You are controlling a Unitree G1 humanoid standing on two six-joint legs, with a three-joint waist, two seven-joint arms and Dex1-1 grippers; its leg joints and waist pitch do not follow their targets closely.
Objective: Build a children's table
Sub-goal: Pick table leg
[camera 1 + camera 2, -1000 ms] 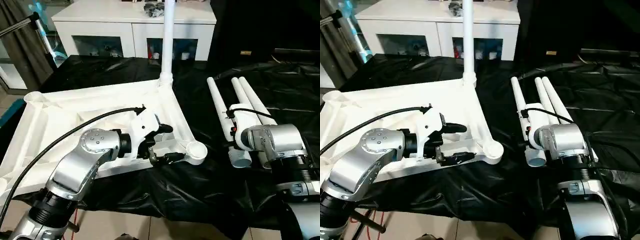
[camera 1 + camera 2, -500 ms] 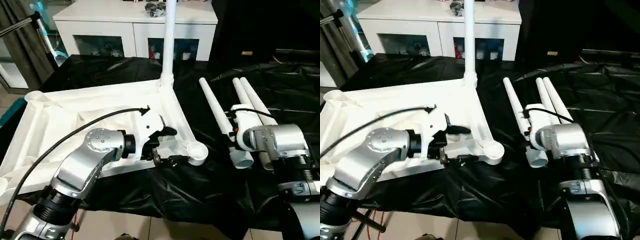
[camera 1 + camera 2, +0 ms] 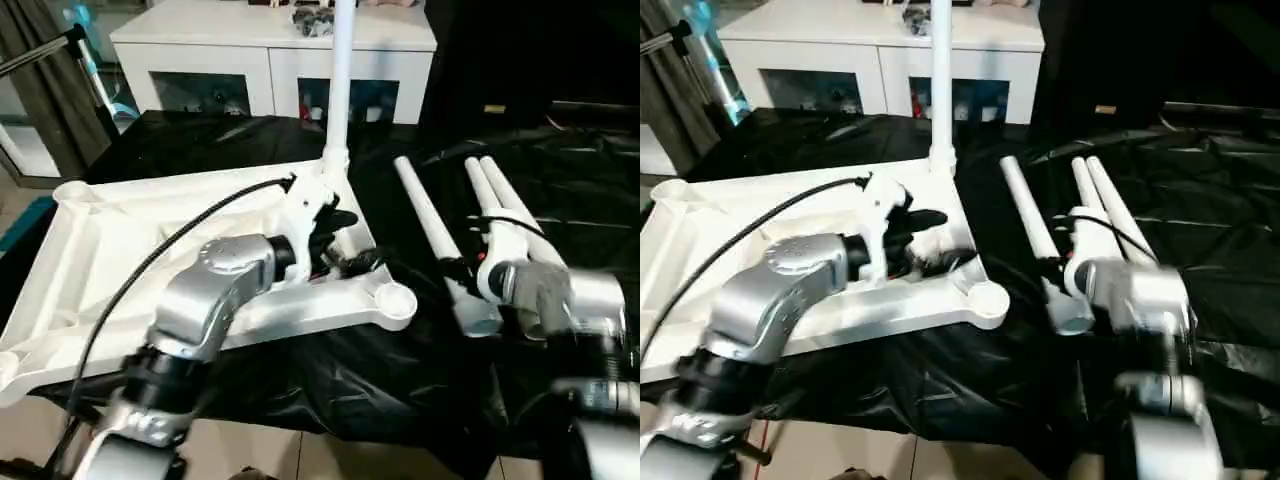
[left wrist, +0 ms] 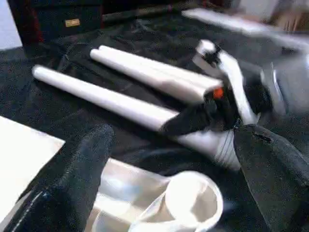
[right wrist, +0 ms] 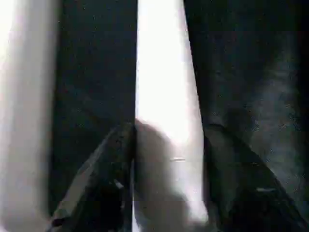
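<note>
Tabletop lies upside down on black sheeting, one leg upright in its far corner.
Left gripper reaches over the near rim, fingers spread wide, holding nothing. Right gripper pinches a lying leg, as its wrist view shows.

Bright, even room light from above; soft, shallow shadows under the tabletop rim. Faint sheen on the wrinkled black sheet just beside the tabletop's near corner socket. Motion blur across both silver forearms, heaviest on the right arm. Mild glare on the upright leg at the tabletop's far corner. In the left wrist view, soft focus throughout, near black fingers smeared. In the right wrist view, dim, strongly blurred, gripped leg blown out white.
</note>
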